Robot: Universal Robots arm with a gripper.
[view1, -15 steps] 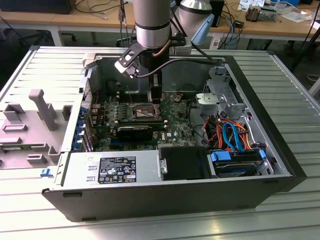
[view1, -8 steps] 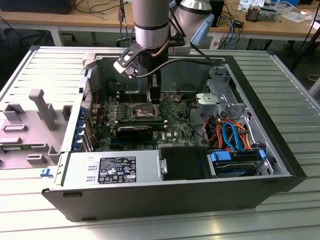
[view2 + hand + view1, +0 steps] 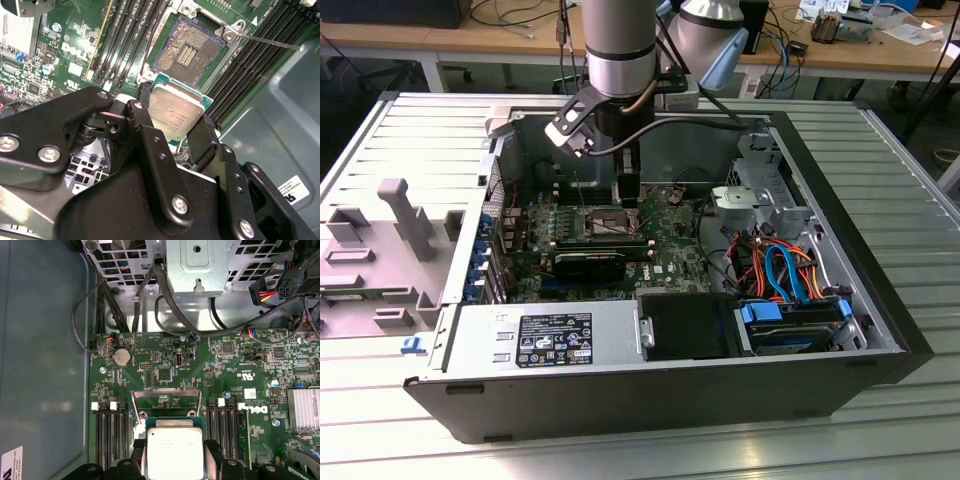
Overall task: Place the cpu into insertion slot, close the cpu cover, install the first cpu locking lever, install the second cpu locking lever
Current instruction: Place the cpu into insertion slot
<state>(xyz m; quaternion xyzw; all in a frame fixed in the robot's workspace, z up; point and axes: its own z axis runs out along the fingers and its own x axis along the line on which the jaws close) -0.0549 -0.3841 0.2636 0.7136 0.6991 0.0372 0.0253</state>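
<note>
Black two-finger gripper [image 3: 175, 119] clamps the small square silver-topped cpu [image 3: 176, 111] just above the open dark square insertion slot [image 3: 187, 50] on the green motherboard [image 3: 65, 47], with long black memory slots [image 3: 125, 30] flanking both sides.

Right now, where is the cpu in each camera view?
Exterior view: cannot be made out; the gripper hangs by the insertion slot.
Second wrist view: cpu clamped in the gripper, beside the open insertion slot.
First wrist view: cpu in the gripper, between black memory slots.
Shared landmark: the green motherboard.
</note>
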